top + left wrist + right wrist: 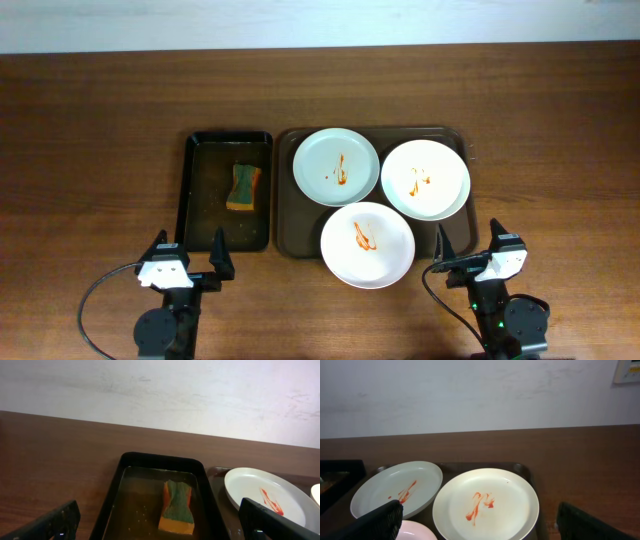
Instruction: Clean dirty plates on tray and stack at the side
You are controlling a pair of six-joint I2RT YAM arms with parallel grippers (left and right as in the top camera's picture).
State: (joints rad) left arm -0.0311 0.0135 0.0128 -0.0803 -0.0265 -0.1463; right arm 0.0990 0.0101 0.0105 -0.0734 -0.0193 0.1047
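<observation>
Three white plates with orange-red sauce squiggles lie on the dark brown tray (292, 236): a faintly bluish one (336, 167) at back left, one (425, 179) at back right, one (367, 244) in front. The back two also show in the right wrist view, the bluish plate (397, 487) and the white plate (487, 502). The bluish plate (265, 495) also shows in the left wrist view. My left gripper (189, 261) is open and empty near the front edge, before the black tray. My right gripper (471, 243) is open and empty, just right of the front plate.
A narrower black tray (197, 190) left of the brown tray holds liquid and a green-and-orange sponge (243, 187), also seen in the left wrist view (176, 506). Bare wooden table (90, 150) lies to the left and right of the trays.
</observation>
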